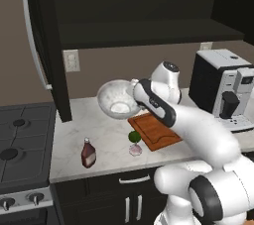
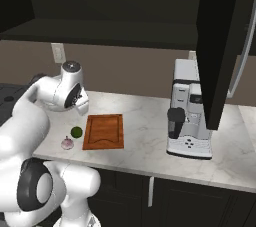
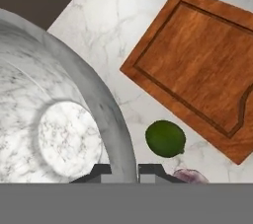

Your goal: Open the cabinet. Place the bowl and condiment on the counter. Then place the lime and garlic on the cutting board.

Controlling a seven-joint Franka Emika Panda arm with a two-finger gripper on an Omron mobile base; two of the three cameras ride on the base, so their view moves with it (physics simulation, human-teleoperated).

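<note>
Arm bent forward over the tabletop [image 1: 99, 125], forearm angled up and left. Hand [image 3: 124, 171] clamped on the rim of the bowl [image 1: 116, 99], one fingertip [image 3: 99, 172] inside the wall, the other outside; bowl held tilted above the tabletop. Just beyond the outer fingertip: lime [image 3: 165, 138], then the cutting board [image 3: 197, 70]. Garlic [image 3: 190, 175] beside the lime, cut off at the frame edge. Bottle [image 1: 88, 153] stands well off on the bowl's near side. Cabinet [image 1: 42, 45] door hangs open.
</note>
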